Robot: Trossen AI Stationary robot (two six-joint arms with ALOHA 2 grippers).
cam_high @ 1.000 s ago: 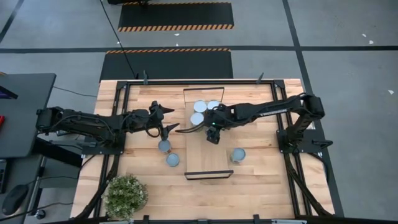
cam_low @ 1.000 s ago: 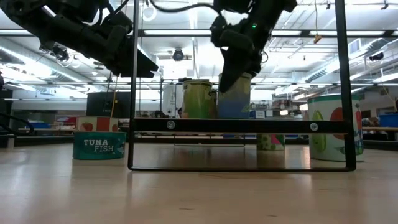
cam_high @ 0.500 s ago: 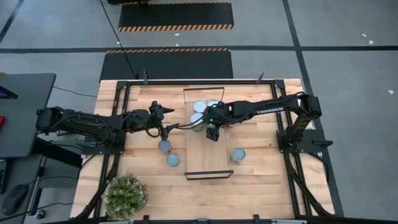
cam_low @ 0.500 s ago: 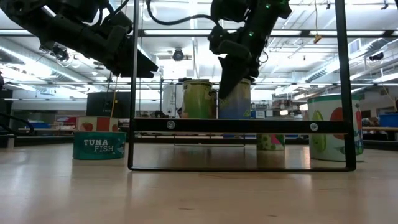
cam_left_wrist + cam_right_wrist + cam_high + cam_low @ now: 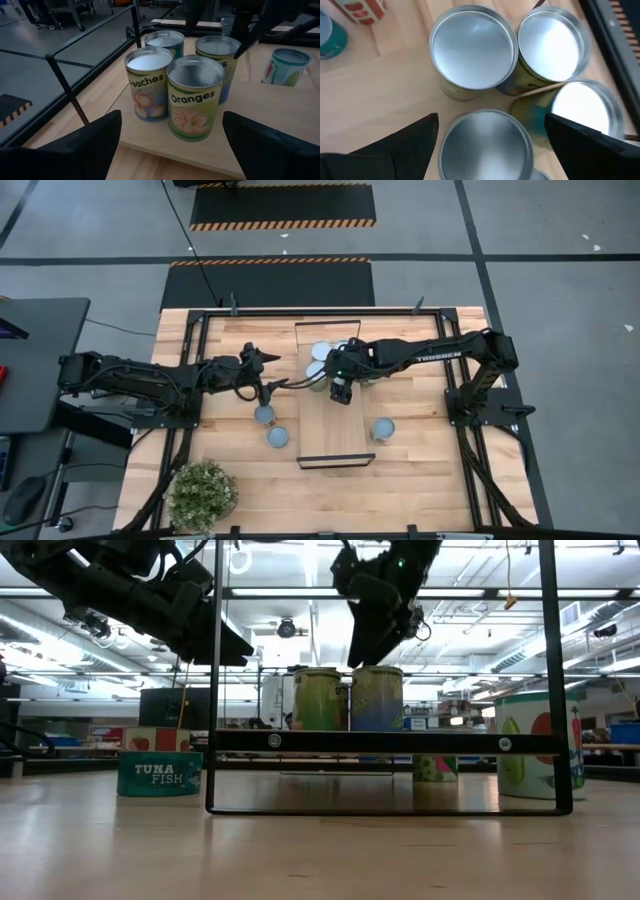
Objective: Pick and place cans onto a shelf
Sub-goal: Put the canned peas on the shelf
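Note:
Four cans stand upright in a cluster on the far end of the light-wood shelf. They show from above in the right wrist view and from the side in the left wrist view, labelled Peaches and Oranges. My right gripper is open and empty above the cluster, clear of the can tops in the low view. My left gripper is open and empty, left of the shelf above the table. Four more cans stand on the table: two on the left and two on the right.
A bushy green plant stands at the near left corner. Black frames rise at the shelf's short ends. A low Tuna Fish can and a taller can flank the shelf in the low view. The near half of the shelf board is bare.
My right gripper has risen from around the can on the shelf to above its top. That can stays upright beside the others.

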